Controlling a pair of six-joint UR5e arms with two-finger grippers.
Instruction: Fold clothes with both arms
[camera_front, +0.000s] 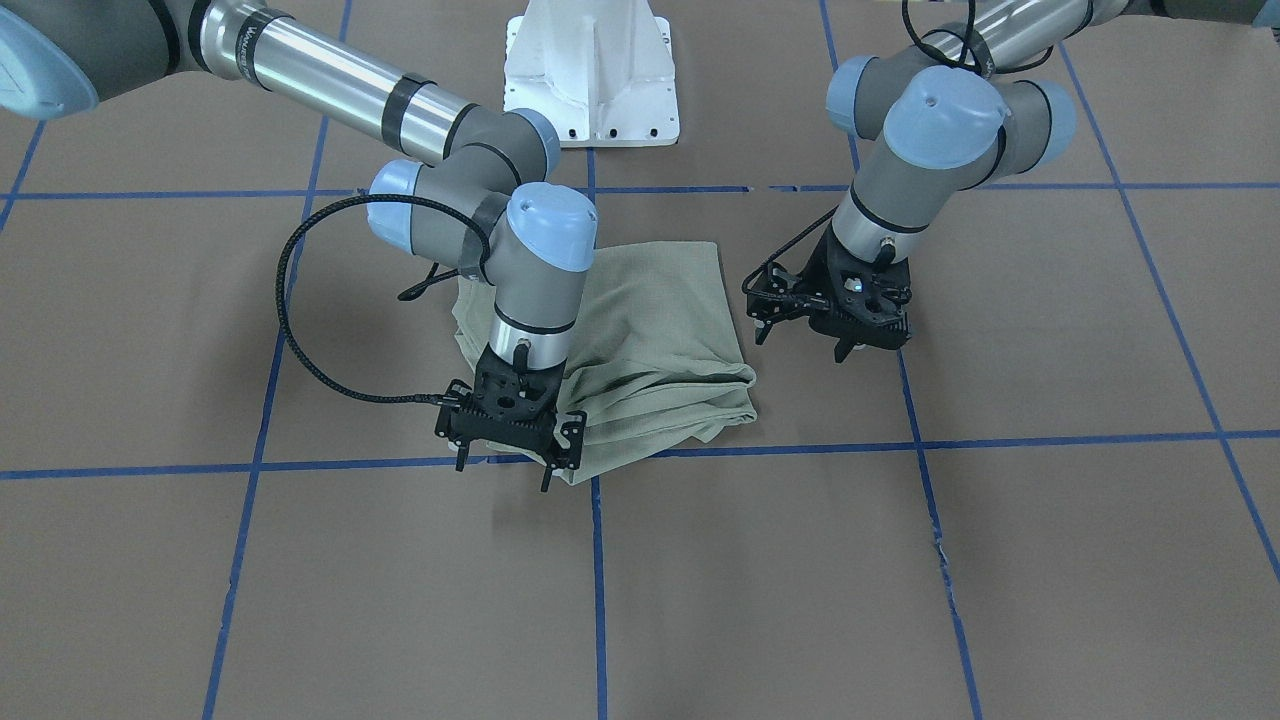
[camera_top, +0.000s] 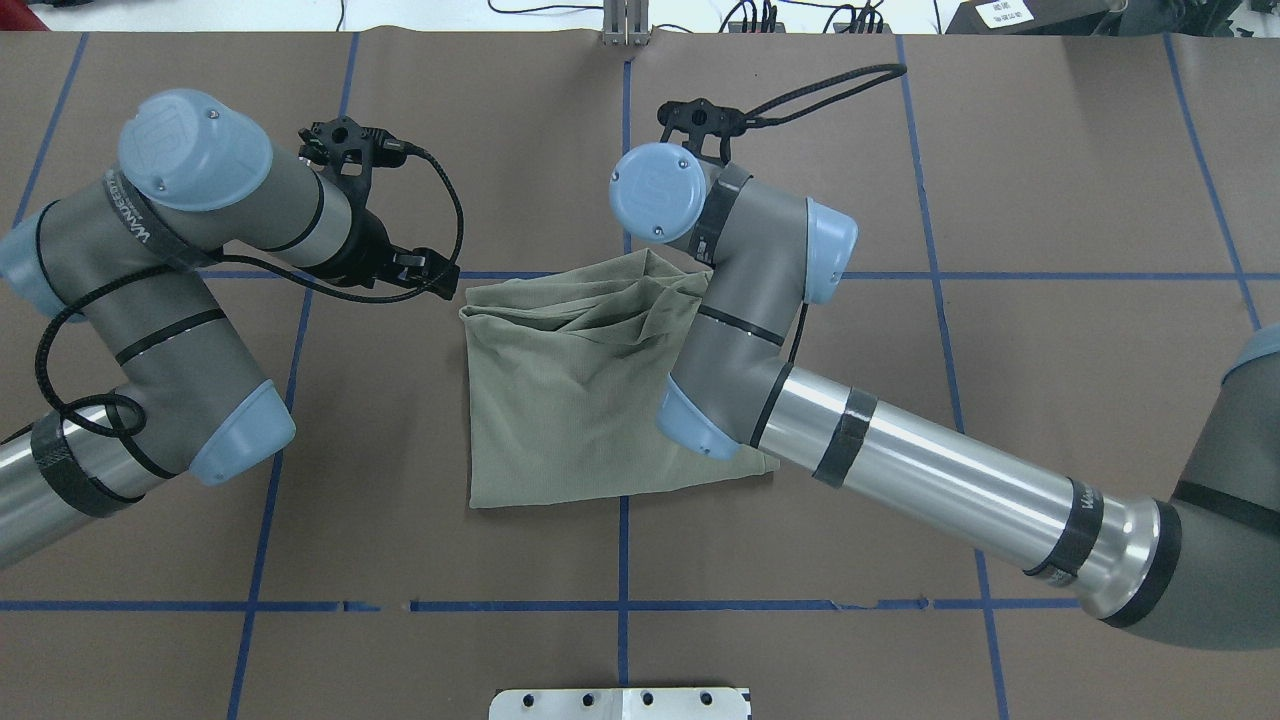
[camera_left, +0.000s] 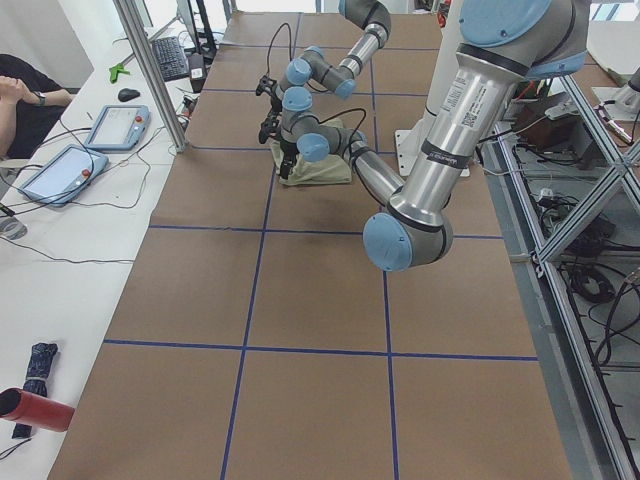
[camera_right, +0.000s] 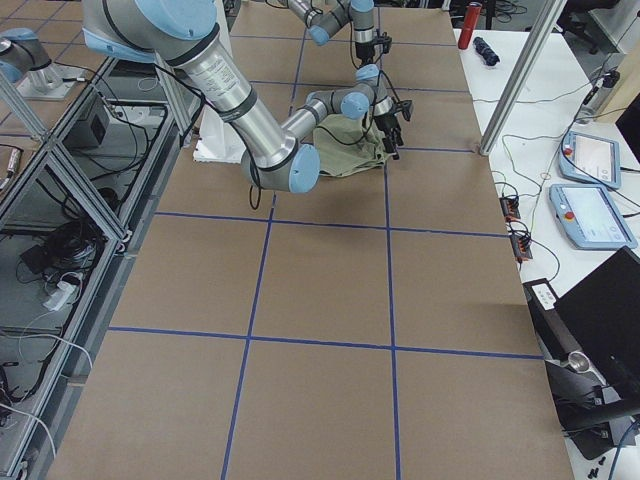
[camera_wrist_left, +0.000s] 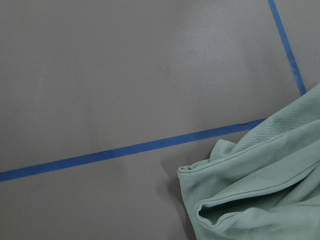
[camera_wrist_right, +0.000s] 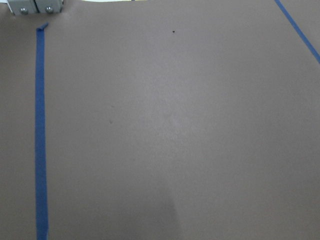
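The shirt lies on the desk, folded into a compact rectangle. Its edge farthest from the robot is bunched in loose layers. Your right hand sits at that edge's right corner, fingers spread and holding nothing. Your left hand hangs just off the shirt's left corner, also spread and empty. I'd judge you're between folds, or close to done. A further fold calls for both hands to drop onto those corners and pinch every layer together, or the bundle may splay.
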